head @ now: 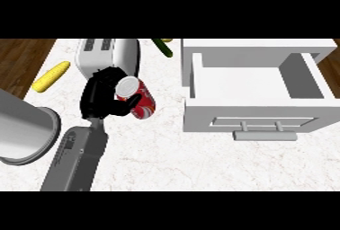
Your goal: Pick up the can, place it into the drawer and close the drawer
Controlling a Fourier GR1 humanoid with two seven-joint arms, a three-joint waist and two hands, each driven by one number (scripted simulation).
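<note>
In the head view, a black hand (103, 96) on a grey forearm (76, 157) came up from the lower left edge and closed round the can (137, 96). Which of the robot's arms this was could not be settled with certainty, but by its place at the left of the view it read as the left hand. Its fingers and thumb (129, 104) curled about the red body of the can, the thumb lying across the can's lower side, while the can's pale top end faced up and toward the hand's back. The can was tilted, its length running down and to the right, and it sat over the white marbled bench (166, 157), between a white toaster (106, 54) behind it and the open drawer (256, 87) well to its right. Whether the can was lifted clear of the bench or touching it could not be told.

The drawer stood pulled out, its white box open to the top, its grey handle (266, 134) at the near front. A yellow corn cob (51, 76) lay near the bench's left edge, a green vegetable (163, 48) near the far edge, and a large grey cylinder (23, 130) showed at the left border. No other hand showed.
</note>
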